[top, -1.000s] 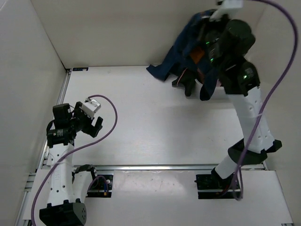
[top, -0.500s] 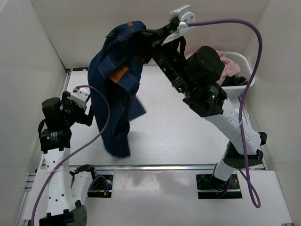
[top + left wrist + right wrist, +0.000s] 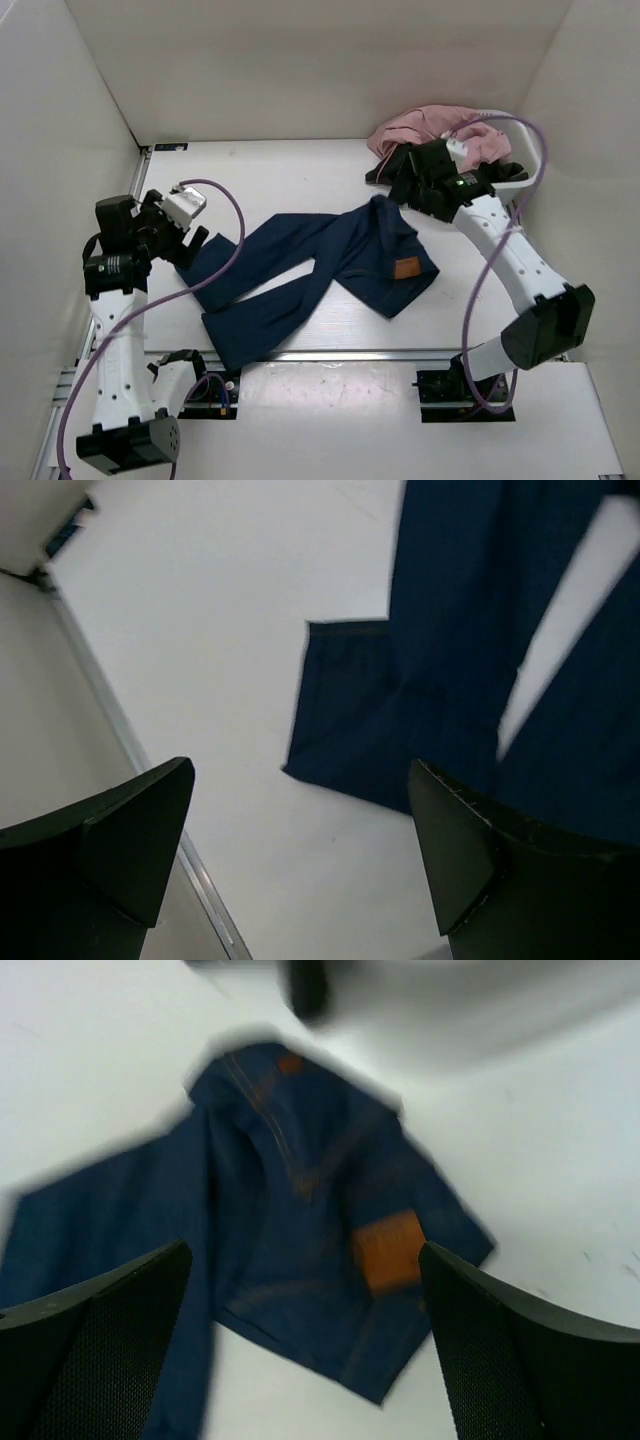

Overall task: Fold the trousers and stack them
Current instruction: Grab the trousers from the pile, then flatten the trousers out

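Observation:
The dark blue denim trousers (image 3: pixel 300 275) lie spread flat on the table. Their waist with the orange-brown patch (image 3: pixel 405 268) is to the right, and both legs run out to the left and front left. My right gripper (image 3: pixel 392 180) hovers open just behind the waist, holding nothing. In the right wrist view the trousers (image 3: pixel 300 1220) and patch (image 3: pixel 388 1250) lie below the open right gripper (image 3: pixel 305 1345). My left gripper (image 3: pixel 190 246) stands open beside the upper leg's hem. In the left wrist view that hem (image 3: pixel 345 705) lies ahead of the empty left gripper (image 3: pixel 300 850).
A pink garment (image 3: pixel 435 125) is heaped in a white basket (image 3: pixel 512 172) at the back right, behind the right arm. White walls close in the table on the left, back and right. A metal rail (image 3: pixel 350 354) runs along the near edge.
The right gripper swung the trousers from the back right across the table, then opened and let them fall flat. The right arm has drawn back towards the basket. The left arm shifted slightly.

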